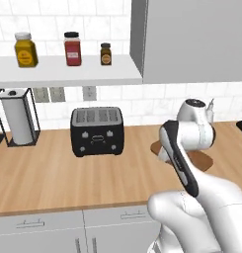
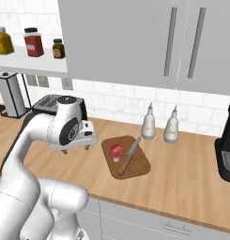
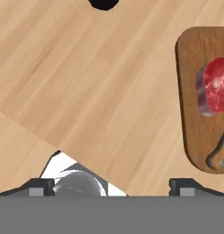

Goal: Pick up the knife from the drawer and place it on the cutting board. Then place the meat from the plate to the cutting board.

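gripper [image 3: 111, 185] is hovering nearest the lens over bare counter [image 3: 86, 91], fingers spread wide, gripping nothing, just left of the cutting board [image 2: 141, 166]. going left to right from the board: toaster [image 1: 97, 131] is sitting well left of it, meat [image 2: 116, 151] is lying on the board's left part, knife [image 2: 130, 154] is lying on its right part beside the meat, two bottles [image 2: 148, 123] are standing behind the board. both placements are looking done; nothing is left, judging by this.
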